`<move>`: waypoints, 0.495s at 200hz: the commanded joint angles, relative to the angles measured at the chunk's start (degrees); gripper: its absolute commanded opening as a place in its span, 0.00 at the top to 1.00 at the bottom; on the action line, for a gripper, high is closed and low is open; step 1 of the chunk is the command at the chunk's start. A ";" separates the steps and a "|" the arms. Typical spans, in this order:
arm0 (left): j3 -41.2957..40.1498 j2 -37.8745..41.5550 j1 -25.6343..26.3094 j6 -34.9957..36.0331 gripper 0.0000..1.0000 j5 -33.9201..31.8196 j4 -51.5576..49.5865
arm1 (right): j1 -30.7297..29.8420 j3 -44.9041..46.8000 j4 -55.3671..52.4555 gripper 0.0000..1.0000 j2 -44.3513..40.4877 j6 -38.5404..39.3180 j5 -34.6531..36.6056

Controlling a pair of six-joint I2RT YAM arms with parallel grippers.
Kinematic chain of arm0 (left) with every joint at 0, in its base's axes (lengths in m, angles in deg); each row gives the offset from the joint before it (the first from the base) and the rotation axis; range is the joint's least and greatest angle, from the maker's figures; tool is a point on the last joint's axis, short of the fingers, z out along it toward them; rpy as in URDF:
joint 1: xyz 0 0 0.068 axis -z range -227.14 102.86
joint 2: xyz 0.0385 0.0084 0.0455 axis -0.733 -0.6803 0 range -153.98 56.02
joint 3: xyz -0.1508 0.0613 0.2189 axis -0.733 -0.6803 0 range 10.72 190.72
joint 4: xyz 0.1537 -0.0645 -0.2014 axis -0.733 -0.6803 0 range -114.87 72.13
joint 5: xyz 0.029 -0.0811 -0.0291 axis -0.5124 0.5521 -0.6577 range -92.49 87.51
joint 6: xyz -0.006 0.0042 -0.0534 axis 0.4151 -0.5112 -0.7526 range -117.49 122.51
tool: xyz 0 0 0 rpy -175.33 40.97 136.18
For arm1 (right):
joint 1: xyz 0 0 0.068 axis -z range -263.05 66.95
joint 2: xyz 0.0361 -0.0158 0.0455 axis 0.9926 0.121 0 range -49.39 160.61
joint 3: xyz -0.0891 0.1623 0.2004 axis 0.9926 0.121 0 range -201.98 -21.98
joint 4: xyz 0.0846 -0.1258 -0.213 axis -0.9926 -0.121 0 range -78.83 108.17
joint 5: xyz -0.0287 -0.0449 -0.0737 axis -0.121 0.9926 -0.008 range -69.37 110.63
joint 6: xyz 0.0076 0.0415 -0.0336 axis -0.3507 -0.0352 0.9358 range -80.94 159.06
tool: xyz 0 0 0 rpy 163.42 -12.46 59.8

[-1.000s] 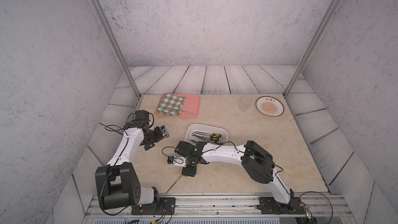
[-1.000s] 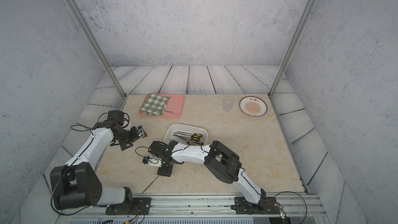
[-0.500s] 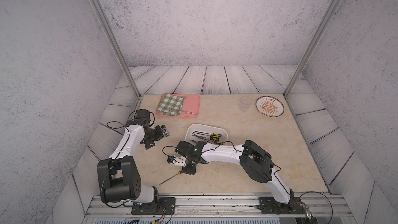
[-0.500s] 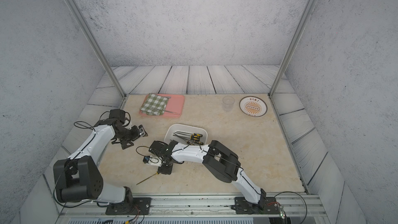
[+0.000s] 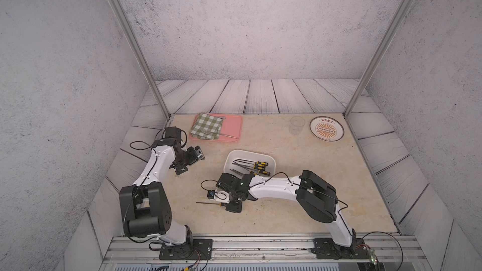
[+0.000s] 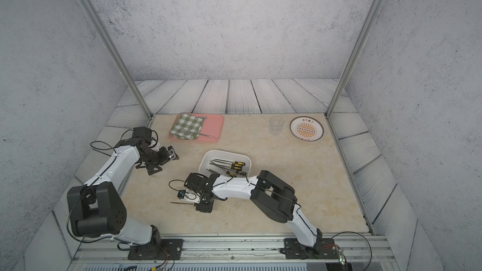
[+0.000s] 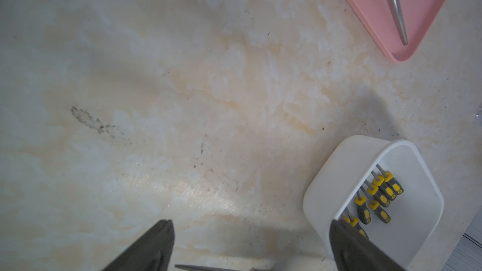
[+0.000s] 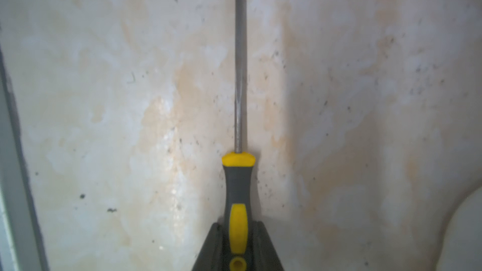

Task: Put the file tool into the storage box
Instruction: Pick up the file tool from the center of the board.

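Grey-and-yellow rubber handle of the file tool (image 8: 240,74) sat clamped in the closed right gripper (image 8: 238,228). Its slender round steel shaft extended over the mottled beige tabletop (image 5: 313,178), outside and near the rounded white plastic storage box (image 5: 271,161). Left gripper (image 7: 250,222) gaped wide.

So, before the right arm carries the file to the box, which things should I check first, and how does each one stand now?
1. Grip: right end effector shut on the file handle: ok.
2. Alignment: file centred in that grip, shaft straight ahead: ok.
3. Lift: file off the table: cannot tell.
4. Room: box upright, free floor beside the other files: ok.
5. Clearance: left end effector open, empty, apart from the file: ok.
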 commanded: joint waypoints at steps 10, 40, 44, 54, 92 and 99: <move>3.48 -1.37 -0.64 -2.07 0.02 -0.16 -0.27 | -0.18 3.15 -4.25 0.92 -7.81 -3.00 5.29; 6.38 -2.57 -0.69 -3.20 0.02 0.27 0.13 | 0.55 6.47 -5.93 0.94 -14.95 -6.51 9.18; 6.71 -2.75 -0.69 -3.35 0.01 0.49 0.14 | 0.90 6.81 -6.21 0.94 -16.01 -7.10 9.54; 7.69 -3.29 -0.67 -3.39 0.02 1.01 -0.06 | 1.87 7.58 -6.76 0.95 -18.22 -8.93 10.68; 9.12 -4.24 -0.59 -4.16 0.02 3.58 0.65 | 8.23 10.80 -8.29 0.95 -23.87 -13.13 12.49; 9.11 -4.24 -0.62 -4.40 0.02 4.15 0.92 | 9.30 11.04 -8.88 0.95 -24.49 -13.27 12.99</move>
